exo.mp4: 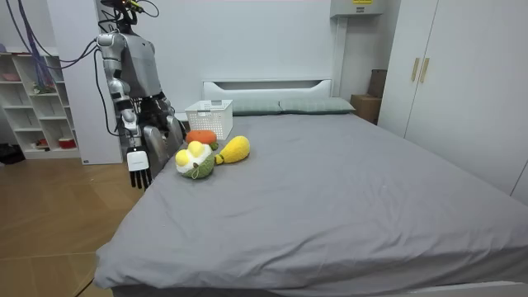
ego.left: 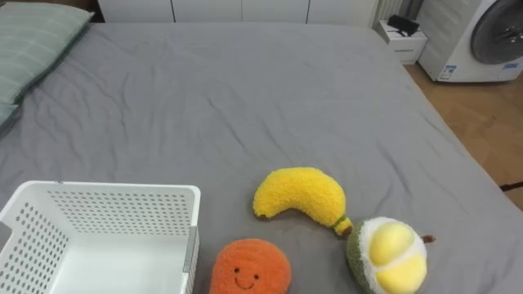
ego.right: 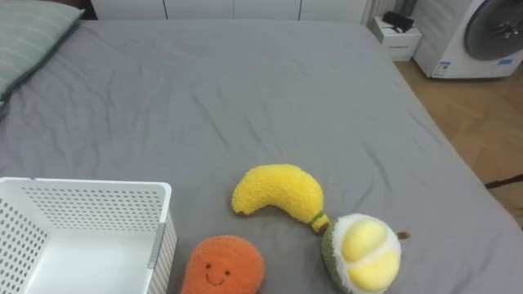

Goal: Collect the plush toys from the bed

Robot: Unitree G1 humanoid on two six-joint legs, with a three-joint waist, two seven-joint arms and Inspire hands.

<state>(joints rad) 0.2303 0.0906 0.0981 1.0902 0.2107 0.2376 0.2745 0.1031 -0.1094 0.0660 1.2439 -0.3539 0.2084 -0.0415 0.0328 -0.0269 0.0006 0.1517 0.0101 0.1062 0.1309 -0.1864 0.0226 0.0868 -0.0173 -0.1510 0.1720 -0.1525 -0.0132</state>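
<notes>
The right robot hand (exo.mp4: 139, 172) hangs at the robot's side by the near edge of the bed (ego.left: 245, 90), fingers straight and loose, holding nothing. On the bed, farthest left, sits the white perforated basket (ego.left: 106, 194). Just right of it is the orange plush (ego.left: 249, 268). Next comes the banana plush (ego.left: 298, 198), its long axis running left to right, stem end against the durian plush (ego.left: 388, 255). All three toys lie ahead of the robot. The durian is farthest right, so the right hand is probably nearer to it.
</notes>
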